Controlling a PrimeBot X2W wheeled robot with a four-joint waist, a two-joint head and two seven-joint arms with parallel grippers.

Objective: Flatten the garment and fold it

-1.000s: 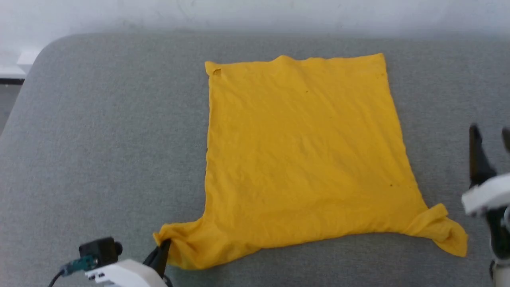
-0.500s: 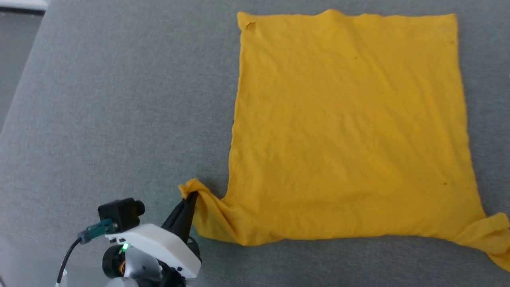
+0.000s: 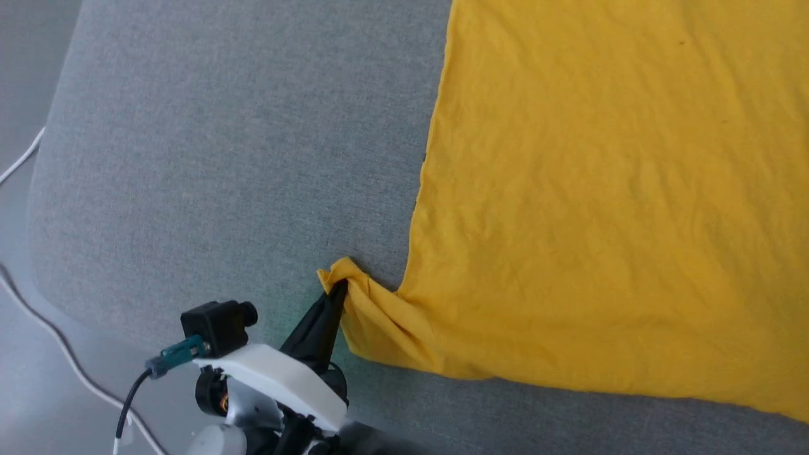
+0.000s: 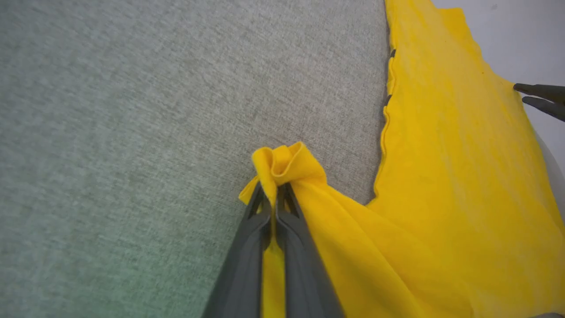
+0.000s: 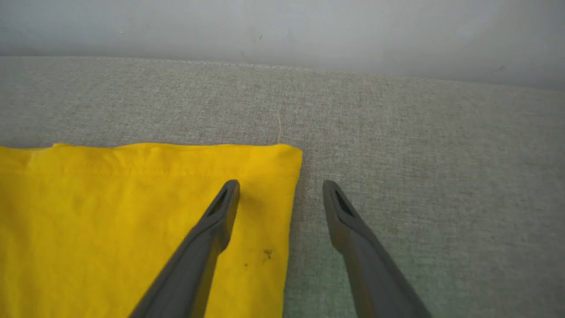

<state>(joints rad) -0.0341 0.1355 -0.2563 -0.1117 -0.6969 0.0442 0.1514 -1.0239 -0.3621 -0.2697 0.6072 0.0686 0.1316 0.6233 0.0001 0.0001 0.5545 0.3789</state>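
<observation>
i seem to be working in a plain test room or lab, not a lived-in home: my bench is a wide grey fabric-covered pad (image 3: 221, 158) with a rounded corner, behind it a bare white wall (image 5: 282, 26), left of it a smooth pale grey floor (image 3: 25, 63) where a white cable (image 3: 22, 159) and a second cable (image 3: 76, 373) trail loose beside the pad

No legible txt (none anywhere).
</observation>
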